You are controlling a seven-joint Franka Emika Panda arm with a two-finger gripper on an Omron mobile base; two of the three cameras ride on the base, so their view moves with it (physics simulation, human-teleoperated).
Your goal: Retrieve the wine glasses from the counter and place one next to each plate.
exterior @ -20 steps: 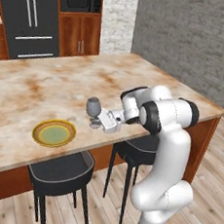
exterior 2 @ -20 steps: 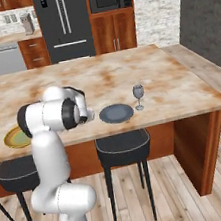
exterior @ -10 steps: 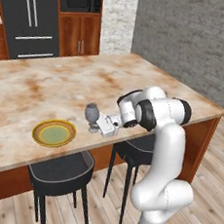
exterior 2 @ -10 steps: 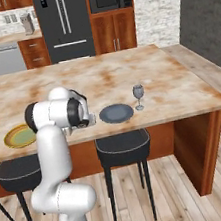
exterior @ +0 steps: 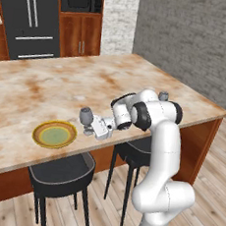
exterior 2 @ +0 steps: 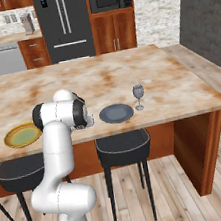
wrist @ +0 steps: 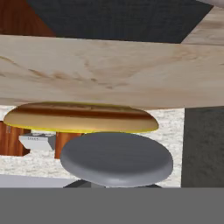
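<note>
Left base view is showing the arm reaching out low over the island's front edge, and the gripper is clamped shut on the stem of a wine glass. That glass is staying upright, bowl above the fingers, and it's sitting just to the right of the yellow plate (near it, not touching as far as I can see). Whether its foot is resting on the top or hanging just above it, I can't tell.

Right base view is giving the other side: the second glass is standing on the island just beside the grey plate, on its right. The yellow plate is lying off to the left, well apart from the grey one, and the arm's elbow is blocking the held glass from here.

Hand view is looking along the gripper, rolled over, so the glass's round grey foot is looming right up close with the yellow plate's rim just past it. Two black stools are tucked under the island's front.
</note>
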